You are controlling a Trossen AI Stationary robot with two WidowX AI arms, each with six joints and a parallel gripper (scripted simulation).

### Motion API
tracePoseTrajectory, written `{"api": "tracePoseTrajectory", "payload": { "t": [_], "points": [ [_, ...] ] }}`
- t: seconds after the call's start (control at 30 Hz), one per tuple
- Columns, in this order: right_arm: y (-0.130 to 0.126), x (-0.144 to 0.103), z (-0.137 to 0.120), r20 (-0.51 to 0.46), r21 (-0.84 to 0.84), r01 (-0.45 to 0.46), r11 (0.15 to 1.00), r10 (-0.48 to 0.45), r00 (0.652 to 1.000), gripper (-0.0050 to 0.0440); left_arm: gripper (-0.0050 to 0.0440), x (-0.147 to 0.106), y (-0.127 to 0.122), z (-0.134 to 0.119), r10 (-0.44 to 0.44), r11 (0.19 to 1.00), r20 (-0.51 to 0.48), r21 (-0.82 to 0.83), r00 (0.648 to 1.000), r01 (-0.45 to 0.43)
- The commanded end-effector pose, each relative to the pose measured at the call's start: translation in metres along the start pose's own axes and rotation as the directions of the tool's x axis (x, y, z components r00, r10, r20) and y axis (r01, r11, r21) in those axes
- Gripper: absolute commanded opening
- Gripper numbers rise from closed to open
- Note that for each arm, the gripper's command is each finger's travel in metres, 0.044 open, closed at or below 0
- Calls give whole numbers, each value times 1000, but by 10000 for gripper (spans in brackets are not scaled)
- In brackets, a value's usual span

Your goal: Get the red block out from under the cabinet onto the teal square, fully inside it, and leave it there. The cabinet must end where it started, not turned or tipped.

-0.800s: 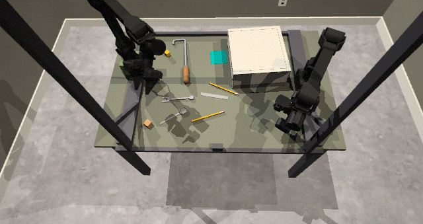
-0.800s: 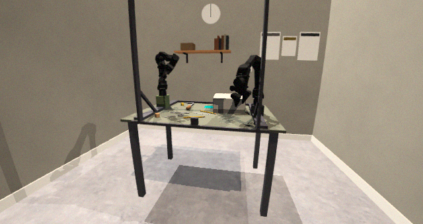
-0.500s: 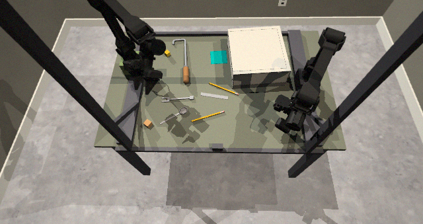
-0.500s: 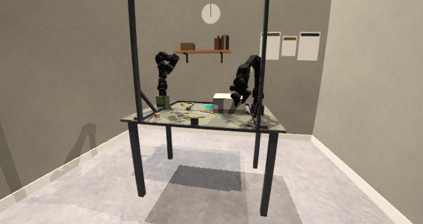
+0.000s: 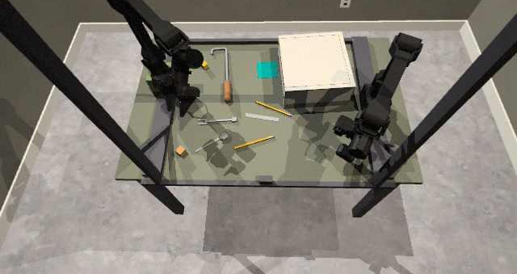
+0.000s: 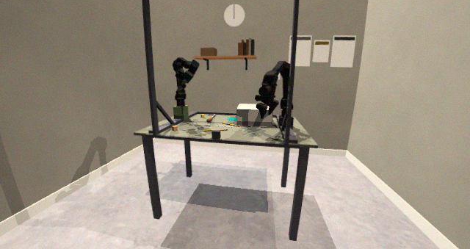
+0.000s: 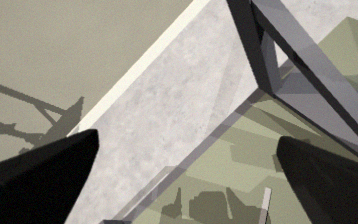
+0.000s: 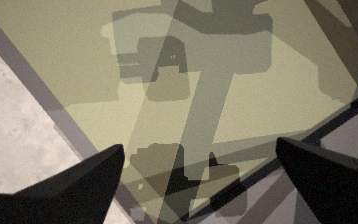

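Note:
The white cabinet (image 5: 316, 65) stands at the back right of the table; it also shows in the exterior view (image 6: 247, 114). The red block is hidden from every view. The teal square (image 5: 267, 69) lies flat just left of the cabinet. My left gripper (image 5: 178, 104) hangs open and empty over the table's left side, near the frame brace (image 7: 300, 75). My right gripper (image 5: 342, 138) is open and empty, above the table's front right, in front of the cabinet. Both wrist views show wide-apart fingers with nothing between them.
A hooked tool with an orange handle (image 5: 226, 73), two pencils (image 5: 274, 108) (image 5: 254, 142), a ruler (image 5: 262, 117), a fork (image 5: 216, 120), a spoon (image 5: 213, 141), an orange cube (image 5: 181, 151) and a yellow cube (image 5: 205, 65) lie on the table. Dark frame posts stand around it.

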State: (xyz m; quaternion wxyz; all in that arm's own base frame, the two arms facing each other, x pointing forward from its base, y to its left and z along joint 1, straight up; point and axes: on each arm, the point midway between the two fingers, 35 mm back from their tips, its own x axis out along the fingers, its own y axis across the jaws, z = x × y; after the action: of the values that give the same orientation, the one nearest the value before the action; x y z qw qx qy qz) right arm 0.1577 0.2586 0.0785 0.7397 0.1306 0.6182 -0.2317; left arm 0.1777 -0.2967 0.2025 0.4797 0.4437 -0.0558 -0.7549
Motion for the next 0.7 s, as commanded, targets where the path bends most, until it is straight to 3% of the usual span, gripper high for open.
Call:
{"api": "tracePoseTrajectory", "payload": {
  "t": [0.0,0.23,0.3,0.47,0.67],
  "points": [
    [-4,-19,28,-29,-3,-81,997,80,996,440,440,8,15,-38,47,997,-121,68,992,-39],
    [-25,-39,84,-41,-57,-204,977,201,979,440,440,21,38,-122,124,974,-379,222,917,-40],
    [-25,-39,84,-41,-57,-204,977,201,979,440,440,21,38,-122,124,974,-379,222,917,-40],
    [-46,-53,120,-15,-101,-286,953,286,958,440,440,23,46,-185,164,952,-557,305,814,16],
    [-77,-69,155,50,-164,-359,919,372,927,440,440,17,49,-241,192,931,-707,351,681,101]
  ]
}}
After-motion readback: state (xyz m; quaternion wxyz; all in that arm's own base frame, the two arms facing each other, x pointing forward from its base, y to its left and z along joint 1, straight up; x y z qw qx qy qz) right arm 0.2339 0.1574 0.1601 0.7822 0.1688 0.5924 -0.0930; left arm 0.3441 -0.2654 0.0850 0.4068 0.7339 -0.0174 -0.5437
